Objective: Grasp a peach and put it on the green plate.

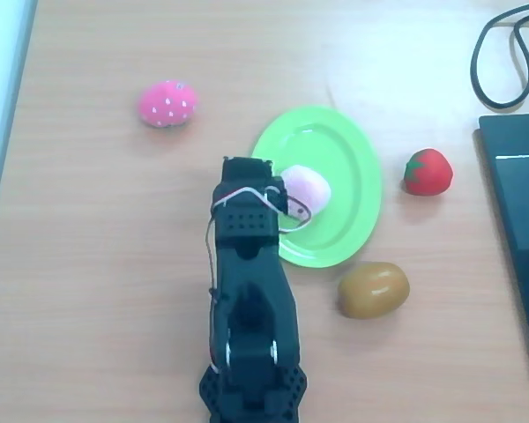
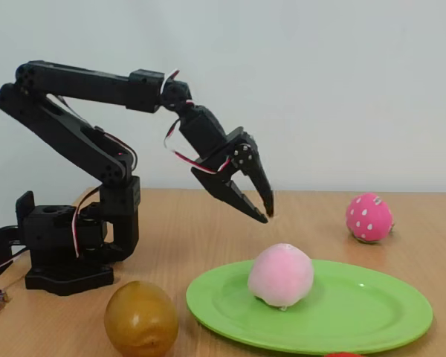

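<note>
The pale pink peach [image 1: 305,187] [image 2: 281,275] rests on the lime-green plate [image 1: 344,145] [image 2: 357,309], toward the plate's left side in the overhead view. My black gripper [image 2: 263,207] hangs in the air above and behind the peach in the fixed view, clear of it. Its two fingers stand slightly apart with nothing between them. In the overhead view the gripper's head [image 1: 251,189] sits just left of the peach, over the plate's left rim.
A hot-pink dotted plush strawberry [image 1: 167,103] [image 2: 369,217] lies at the far left. A red strawberry [image 1: 428,171] sits right of the plate. A brown oval fruit [image 1: 373,289] [image 2: 141,318] lies near the plate's front. A dark device [image 1: 520,229] and cable [image 1: 502,53] occupy the right edge.
</note>
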